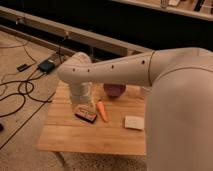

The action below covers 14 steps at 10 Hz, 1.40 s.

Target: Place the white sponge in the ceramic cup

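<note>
The white sponge [133, 122] lies free on the right of the wooden table [75, 142], well apart from the gripper [83, 102], which hangs wide-jawed and empty over the black-and-red bar [86, 115], apparently not yet aimed, while the ceramic cup [144, 92] peeks out beside the purple bowl [114, 90].

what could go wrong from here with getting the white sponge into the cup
1. The gripper hangs well above the left of the table, by the carrot and black-and-red bar; crossing low to the white sponge may knock them.
2. The ceramic cup is mostly hidden behind the arm, close to the purple bowl; the drop may miss.
</note>
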Motion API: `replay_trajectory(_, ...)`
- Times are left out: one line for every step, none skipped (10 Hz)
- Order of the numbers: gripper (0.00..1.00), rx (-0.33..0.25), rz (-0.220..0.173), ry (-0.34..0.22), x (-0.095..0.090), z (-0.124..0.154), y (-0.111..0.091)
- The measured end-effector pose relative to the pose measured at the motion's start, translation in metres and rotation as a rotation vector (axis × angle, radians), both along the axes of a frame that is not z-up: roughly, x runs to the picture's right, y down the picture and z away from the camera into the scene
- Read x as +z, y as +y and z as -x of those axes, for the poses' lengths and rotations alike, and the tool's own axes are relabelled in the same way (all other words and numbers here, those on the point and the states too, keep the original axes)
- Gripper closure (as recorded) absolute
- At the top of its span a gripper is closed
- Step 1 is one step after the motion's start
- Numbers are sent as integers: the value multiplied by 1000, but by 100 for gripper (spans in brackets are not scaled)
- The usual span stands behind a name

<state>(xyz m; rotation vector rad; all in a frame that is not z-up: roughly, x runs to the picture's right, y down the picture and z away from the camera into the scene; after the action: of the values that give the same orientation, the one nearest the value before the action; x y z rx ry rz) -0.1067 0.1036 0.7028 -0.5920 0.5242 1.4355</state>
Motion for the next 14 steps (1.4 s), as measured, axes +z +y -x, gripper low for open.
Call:
replay_trajectory(35, 0, 0, 0, 0, 0, 0)
replay_trajectory(35, 0, 0, 0, 0, 0, 0)
replay_trajectory(35, 0, 0, 0, 0, 0, 0)
replay_trajectory(35, 0, 0, 0, 0, 0, 0)
replay_trajectory(35, 0, 0, 0, 0, 0, 0)
replay_trajectory(35, 0, 0, 0, 0, 0, 0)
replay_trajectory(35, 0, 0, 0, 0, 0, 0)
replay_trajectory(35, 0, 0, 0, 0, 0, 0)
replay_trajectory(35, 0, 1, 1, 0, -1, 1)
replay_trajectory(35, 7, 6, 12, 1, -9, 4)
replay_trajectory(35, 18, 9, 24, 2, -19, 8)
replay_trajectory(35, 33, 7, 28, 3, -27, 12)
replay_trajectory(35, 51, 5, 35, 3, -37, 17)
replay_trajectory(35, 67, 1, 42, 3, -48, 21)
